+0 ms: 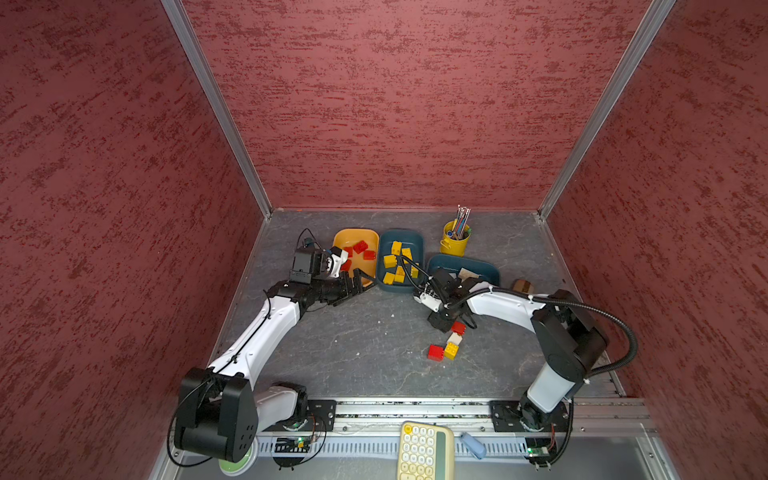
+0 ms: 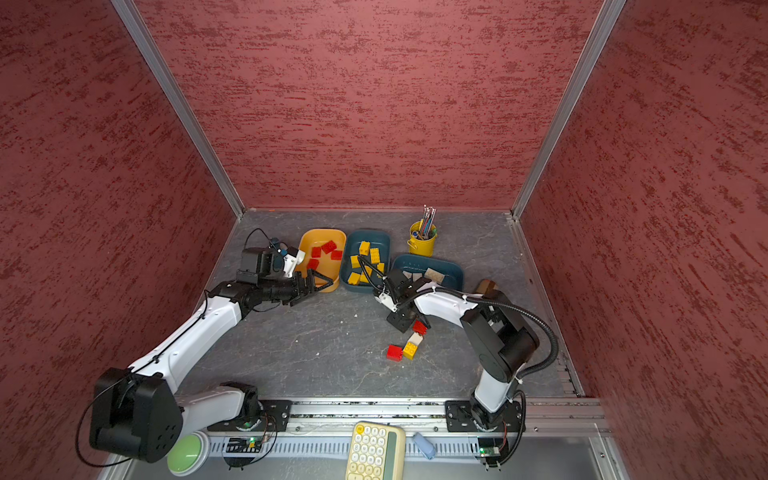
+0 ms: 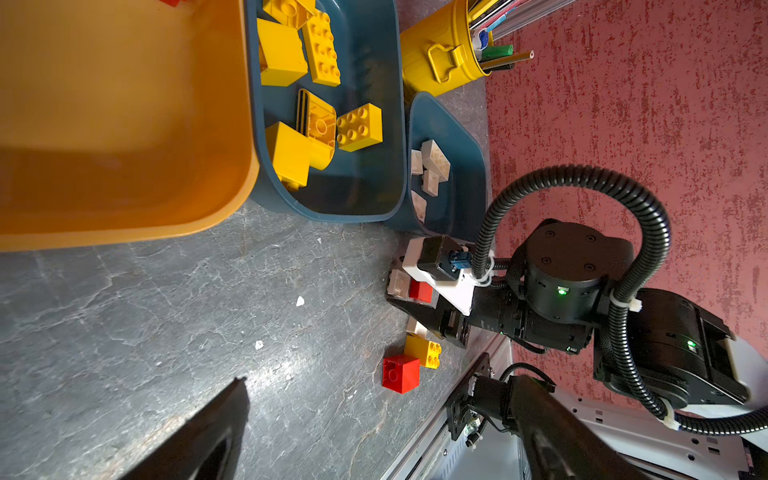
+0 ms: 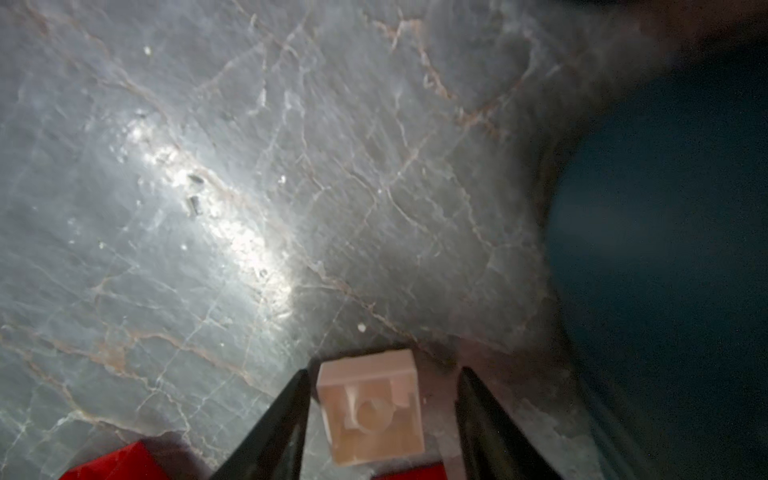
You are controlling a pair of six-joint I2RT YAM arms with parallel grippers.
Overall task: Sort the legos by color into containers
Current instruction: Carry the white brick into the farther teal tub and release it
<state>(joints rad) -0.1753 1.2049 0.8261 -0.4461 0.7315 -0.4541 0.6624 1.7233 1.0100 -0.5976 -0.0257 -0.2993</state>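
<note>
The grey marbled desk (image 1: 353, 353) holds a few lego bricks between the arms. The left end effector (image 1: 359, 286) hangs spread wide at the near rim of the orange-yellow plastic tub (image 1: 338, 241). Beside the dark teal plastic tub (image 4: 665, 249), the right end effector (image 4: 384, 374) stands parted around a small cream lego brick (image 4: 372, 409), with a gap at one finger.

**No readable text in any view**

No word, number, brand or sign can be read. In both top views, the cream calculator (image 1: 424, 451) at the front edge has rows of round keys, but their markings are too small to make out.
</note>
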